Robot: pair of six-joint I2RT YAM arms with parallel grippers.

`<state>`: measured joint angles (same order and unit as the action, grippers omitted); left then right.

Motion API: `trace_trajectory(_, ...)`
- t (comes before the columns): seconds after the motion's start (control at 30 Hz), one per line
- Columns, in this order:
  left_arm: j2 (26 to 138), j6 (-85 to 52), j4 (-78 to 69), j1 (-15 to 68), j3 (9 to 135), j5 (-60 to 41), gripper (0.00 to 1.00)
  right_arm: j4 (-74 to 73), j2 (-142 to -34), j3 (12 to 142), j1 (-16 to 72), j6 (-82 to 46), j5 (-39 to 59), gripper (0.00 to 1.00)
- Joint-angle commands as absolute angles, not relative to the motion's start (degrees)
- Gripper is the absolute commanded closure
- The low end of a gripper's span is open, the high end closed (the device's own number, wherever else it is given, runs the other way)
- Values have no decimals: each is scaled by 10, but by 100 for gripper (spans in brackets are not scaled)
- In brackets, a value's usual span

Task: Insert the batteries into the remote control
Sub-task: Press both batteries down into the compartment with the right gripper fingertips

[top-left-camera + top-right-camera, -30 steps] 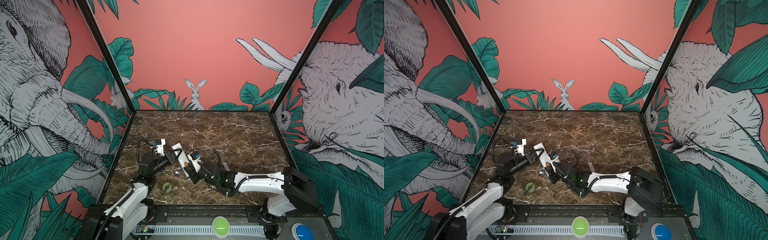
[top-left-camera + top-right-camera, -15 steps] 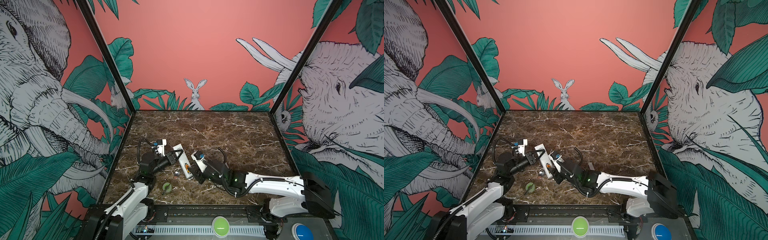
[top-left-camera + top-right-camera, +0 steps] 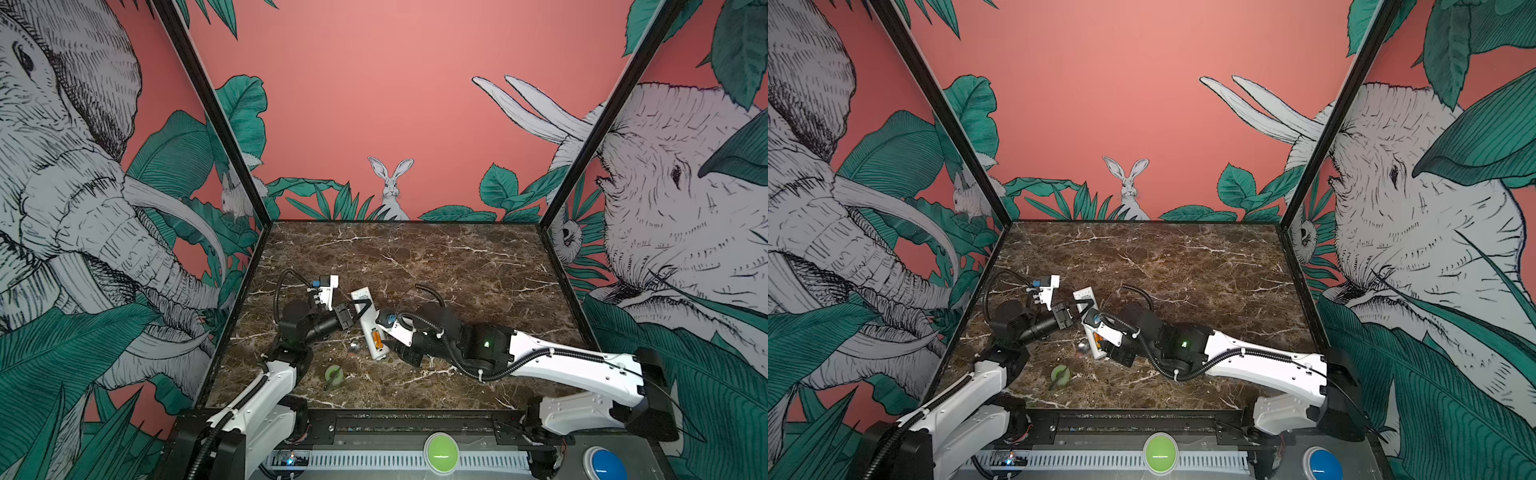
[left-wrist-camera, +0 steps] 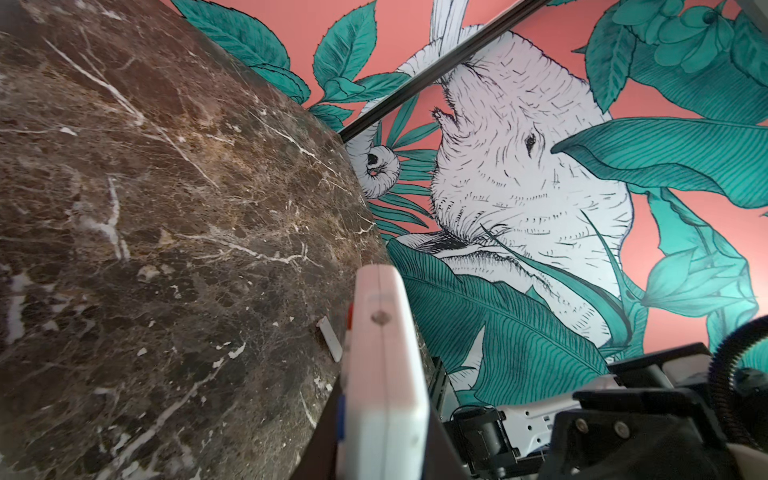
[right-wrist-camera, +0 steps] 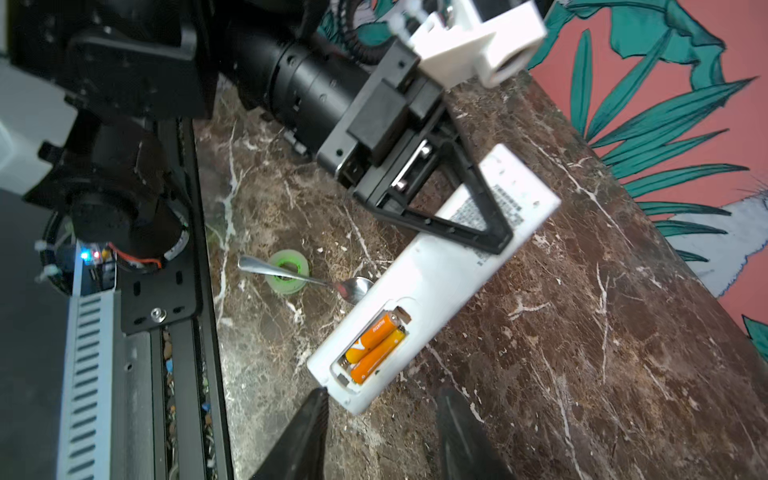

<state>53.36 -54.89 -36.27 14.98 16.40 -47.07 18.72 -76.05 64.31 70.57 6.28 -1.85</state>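
The remote control (image 5: 432, 270) is held back-up above the marble desk (image 5: 561, 353), its long axis running from the near side away toward the back wall on a slight slant. The left hand (image 3: 362, 308) is clamped across its far, labelled part and seems to be steadying it. At the near end the compartment stands uncovered, and both orange batteries (image 5: 376, 347) lie in it side by side, along the remote's length. The right hand (image 5: 382, 399) hangs just off that end, its fingers parted with nothing between them, pointing roughly across the remote, so it is the nearer one to the compartment. I'd judge the loading is done bar the cover. A small white strip (image 4: 330, 343), possibly that cover, rests on the desk well off to the right of the remote. A metal spoon (image 5: 353, 286) and a green tape roll (image 5: 286, 272) sit nearby.
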Motion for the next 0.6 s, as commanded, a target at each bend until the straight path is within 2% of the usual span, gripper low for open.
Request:
trace_trajectory(0.0, 526, -546, -371, 151, 184, -510, 100, 252, -774, 677, 708, 135, 17, 58)
trace_trajectory(0.37, 518, -557, -375, 151, 183, -526, 100, 309, -837, 748, 709, 218, 12, 57)
trace_trajectory(0.57, 515, -561, -378, 151, 180, -530, 100, 299, -862, 771, 711, 240, 12, 61)
